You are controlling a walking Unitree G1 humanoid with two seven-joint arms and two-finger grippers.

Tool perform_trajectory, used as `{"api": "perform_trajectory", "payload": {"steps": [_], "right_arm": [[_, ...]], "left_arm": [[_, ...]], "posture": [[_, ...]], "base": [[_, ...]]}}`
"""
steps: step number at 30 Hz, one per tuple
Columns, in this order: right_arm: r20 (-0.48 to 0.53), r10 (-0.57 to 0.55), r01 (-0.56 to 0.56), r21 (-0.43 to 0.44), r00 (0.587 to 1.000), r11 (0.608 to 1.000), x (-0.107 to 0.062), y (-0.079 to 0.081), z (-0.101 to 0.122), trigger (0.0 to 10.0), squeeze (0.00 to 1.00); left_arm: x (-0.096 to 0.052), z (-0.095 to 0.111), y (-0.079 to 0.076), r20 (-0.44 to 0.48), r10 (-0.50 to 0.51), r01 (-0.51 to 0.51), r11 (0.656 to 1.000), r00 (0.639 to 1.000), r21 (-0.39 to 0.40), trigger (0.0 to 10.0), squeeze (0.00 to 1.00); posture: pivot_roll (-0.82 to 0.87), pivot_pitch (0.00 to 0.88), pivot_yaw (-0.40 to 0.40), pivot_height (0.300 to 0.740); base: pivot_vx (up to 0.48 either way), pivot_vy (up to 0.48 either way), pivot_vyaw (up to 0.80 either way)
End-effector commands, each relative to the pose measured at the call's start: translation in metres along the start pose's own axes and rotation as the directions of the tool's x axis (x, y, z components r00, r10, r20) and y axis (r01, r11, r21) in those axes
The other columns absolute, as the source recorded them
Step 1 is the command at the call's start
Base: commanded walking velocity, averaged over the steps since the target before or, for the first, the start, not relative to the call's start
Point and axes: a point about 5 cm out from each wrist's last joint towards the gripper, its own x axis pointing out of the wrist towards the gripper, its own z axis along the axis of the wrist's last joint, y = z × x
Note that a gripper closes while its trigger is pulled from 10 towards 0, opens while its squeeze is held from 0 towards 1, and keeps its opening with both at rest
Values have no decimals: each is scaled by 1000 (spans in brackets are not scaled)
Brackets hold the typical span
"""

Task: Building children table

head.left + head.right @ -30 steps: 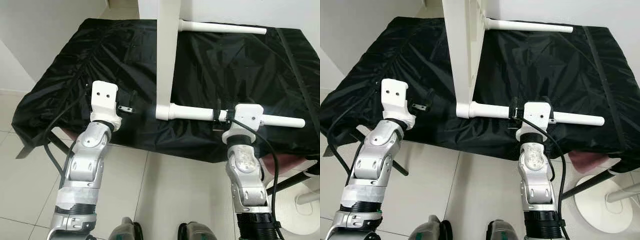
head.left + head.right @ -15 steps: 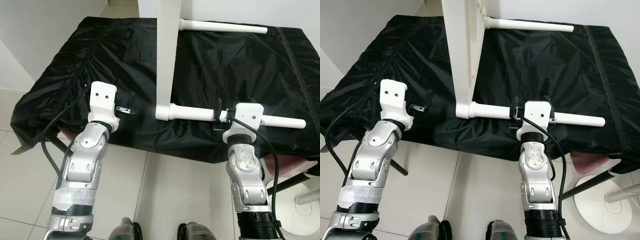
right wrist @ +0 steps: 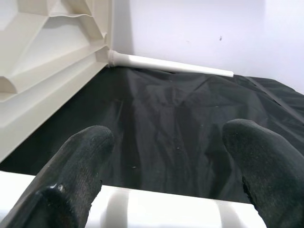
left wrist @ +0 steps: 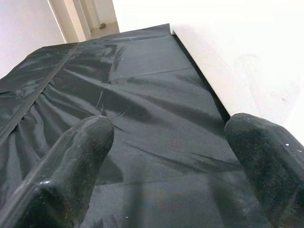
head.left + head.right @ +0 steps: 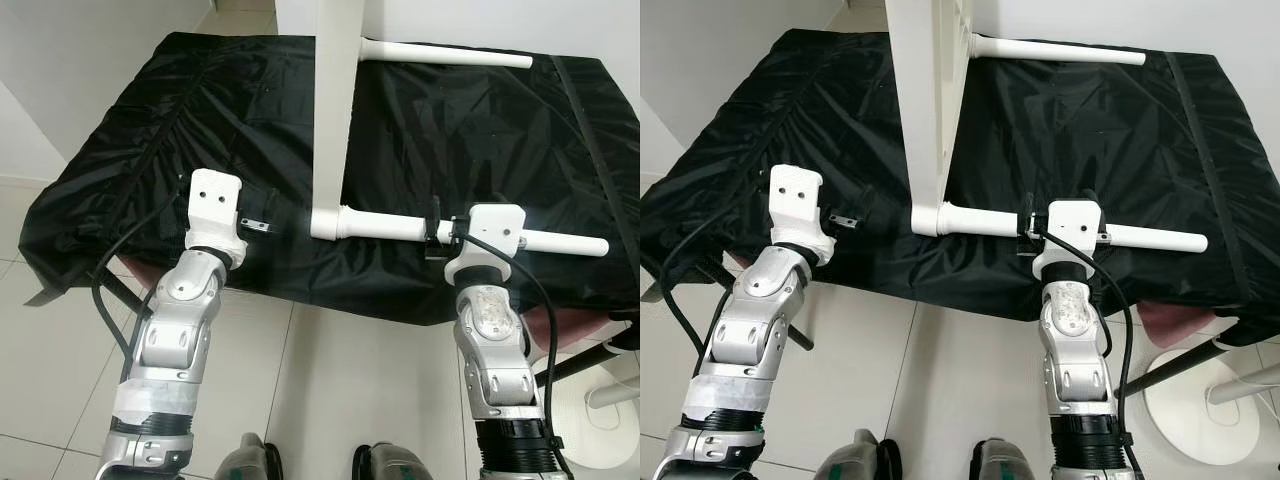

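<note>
White tabletop [image 5: 333, 100] stands on edge, centre frame, on black cloth [image 5: 200, 120]. Right gripper [image 3: 161, 156] spread wide astride near leg [image 5: 390, 226], likely to turn it. Left gripper [image 4: 166, 156] open, empty, lower left.

The head's stereo pair looks steeply down at 12 o'clock onto the black cloth [image 5: 200, 110]. Each wrist camera skims low and close along that same cloth.
</note>
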Motion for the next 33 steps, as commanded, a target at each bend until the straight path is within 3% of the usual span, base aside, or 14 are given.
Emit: {"api": "perform_trajectory", "payload": {"steps": [1,14,16,33], "right_arm": [[-9,21,-21,18,1000,1000,-3,3,-5,10000,0],[-38,53,-52,37,998,998,-15,4,-24,10000,0],[-46,70,-68,30,997,997,-16,7,-27,10000,0],[-13,81,-81,17,997,997,-8,5,-24,10000,0]], "left_arm": [[0,-6,3,-14,37,-36,999,999,13,10000,0],[-14,-26,2,-39,67,-67,998,997,2,10000,0],[-16,-30,2,-37,77,-76,997,996,27,10000,0],[-16,-31,8,-15,118,-118,993,993,19,10000,0]], "posture": [[-106,27,50,740],[-96,0,35,740],[-92,0,27,740],[-93,0,12,740]], "base": [[0,0,0],[0,0,0],[0,0,0],[0,0,0]]}}
